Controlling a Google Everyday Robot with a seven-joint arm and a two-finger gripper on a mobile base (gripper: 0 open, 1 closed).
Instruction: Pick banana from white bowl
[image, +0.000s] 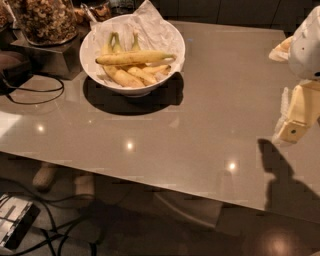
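Note:
The white bowl (93, 67), lined with crumpled white paper, stands at the back left of the glossy table. The banana (132, 57), long and nearly straight, lies across the top of several shorter curved bananas (125, 76) with greenish stems. My gripper (296, 125) hangs at the far right edge of the view, above the table and far to the right of the bowl. It holds nothing that I can see.
A glass jar of brown nuts (47, 20) stands on a dark block behind the bowl at the left. A black cable (35, 95) loops on the table's left side. The table's front edge (150, 181) runs across the lower view; cables lie on the floor below.

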